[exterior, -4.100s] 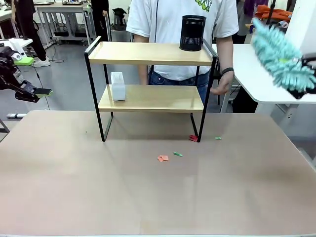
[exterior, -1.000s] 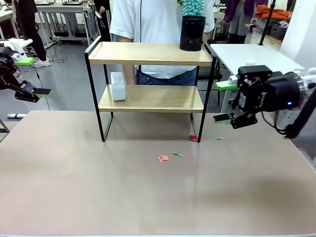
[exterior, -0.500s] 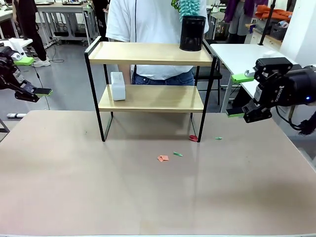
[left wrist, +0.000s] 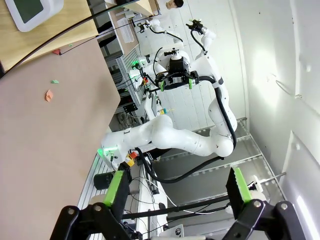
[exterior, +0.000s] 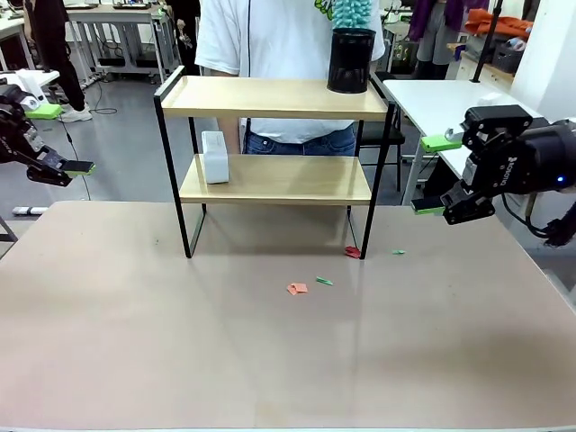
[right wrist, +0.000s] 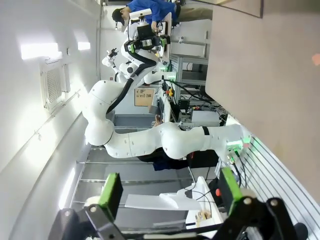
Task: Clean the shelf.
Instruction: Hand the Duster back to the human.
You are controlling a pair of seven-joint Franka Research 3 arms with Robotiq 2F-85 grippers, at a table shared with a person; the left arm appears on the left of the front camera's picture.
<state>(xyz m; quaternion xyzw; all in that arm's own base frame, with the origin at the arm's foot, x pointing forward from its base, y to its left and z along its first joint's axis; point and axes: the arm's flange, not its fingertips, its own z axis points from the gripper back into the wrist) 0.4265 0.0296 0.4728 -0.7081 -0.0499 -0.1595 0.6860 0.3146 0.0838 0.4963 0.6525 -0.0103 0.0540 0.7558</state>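
Paper scraps (exterior: 297,288) lie on the table (exterior: 270,360) just in front of the shelf (exterior: 274,97), which stands at the table's far middle. A white box (exterior: 214,157) sits on its lower board, and a black cup (exterior: 351,60) holding a teal duster (exterior: 351,13) sits on top, so cleaning looks done. The right gripper (exterior: 435,174) hangs spread wide and empty beside the shelf; the left gripper (exterior: 61,138), far left, is likewise parted and empty.
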